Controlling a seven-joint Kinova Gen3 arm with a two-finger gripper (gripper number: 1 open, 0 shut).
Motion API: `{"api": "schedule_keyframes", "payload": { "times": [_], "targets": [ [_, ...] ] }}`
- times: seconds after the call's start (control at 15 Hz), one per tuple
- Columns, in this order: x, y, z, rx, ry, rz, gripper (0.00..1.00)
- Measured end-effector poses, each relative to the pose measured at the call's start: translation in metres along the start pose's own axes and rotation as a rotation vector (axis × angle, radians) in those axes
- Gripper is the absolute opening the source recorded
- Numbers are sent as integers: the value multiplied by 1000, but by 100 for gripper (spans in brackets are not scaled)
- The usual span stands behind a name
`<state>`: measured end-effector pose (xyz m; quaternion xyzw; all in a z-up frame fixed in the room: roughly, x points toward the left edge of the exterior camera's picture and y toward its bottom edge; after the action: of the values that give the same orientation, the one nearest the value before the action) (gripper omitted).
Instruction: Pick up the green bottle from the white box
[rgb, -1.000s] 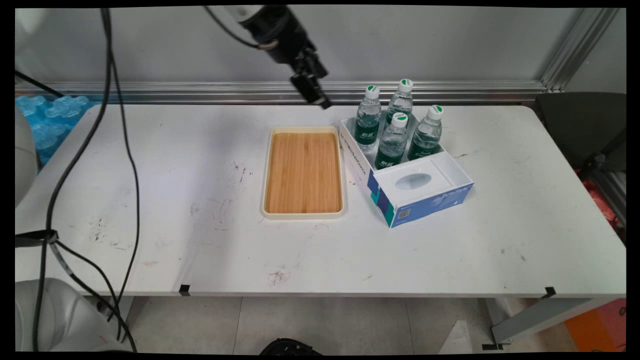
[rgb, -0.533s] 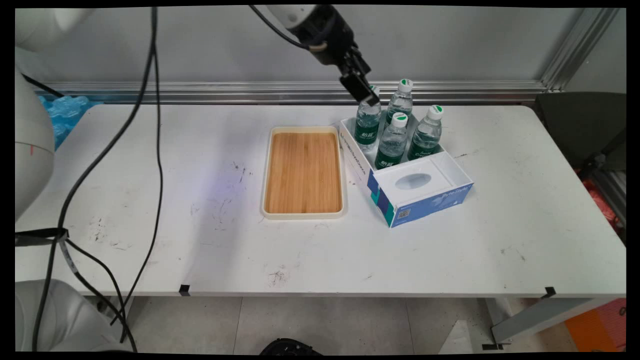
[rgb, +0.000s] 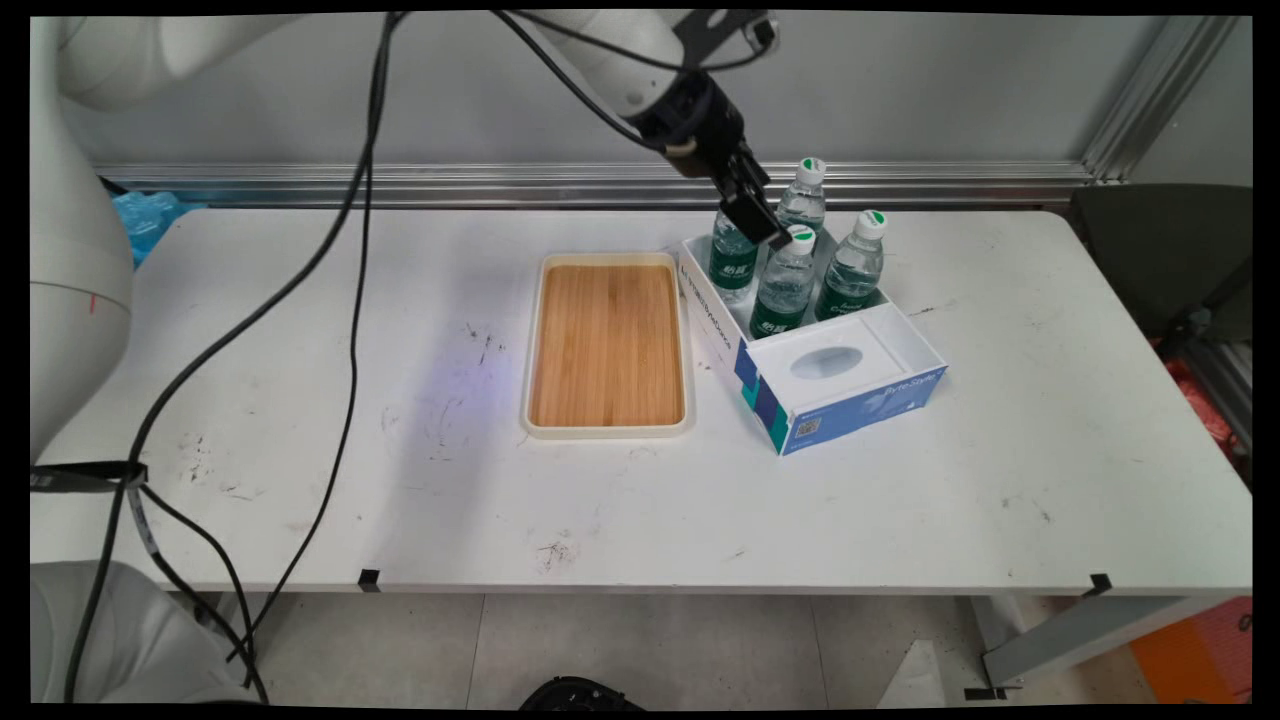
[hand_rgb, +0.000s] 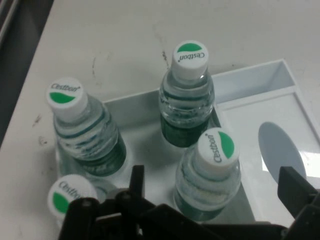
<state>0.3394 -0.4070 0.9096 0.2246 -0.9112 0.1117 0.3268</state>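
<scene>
Near to far: bamboo tray (rgb: 607, 345) beside the open box (rgb: 840, 395); four water bottles (hand_rgb: 207, 176) stand upright, close-packed, in its far compartment. The gripper (rgb: 762, 225), jaws apart, hangs just above the near-left pair. Risk: a finger (hand_rgb: 136, 181) catching a neighbouring cap (hand_rgb: 71, 195) may topple bottles or shift the box.

So on my bench (rgb: 400, 300) there's a wooden tray (rgb: 606, 345) with a cream rim, lying flat. Just beside it, on its right, sits a blue and white box (rgb: 840, 395), set at a slant. Four water bottles (hand_rgb: 192, 97) with green and white caps stand upright in the box's far end. Some blue plastic stuff (rgb: 150, 212) sits past the bench's far left corner.
</scene>
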Motion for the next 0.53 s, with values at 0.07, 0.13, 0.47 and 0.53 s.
{"api": "schedule_keyframes", "payload": {
  "times": [0.07,0.13,0.47,0.53],
  "targets": [
    [-1,1,4,1,1,0,100],
    [-1,1,9,2,3,0,100],
    [-6,3,38,8,14,-2,100],
    [-6,4,44,7,16,-2,100]
  ]
}}
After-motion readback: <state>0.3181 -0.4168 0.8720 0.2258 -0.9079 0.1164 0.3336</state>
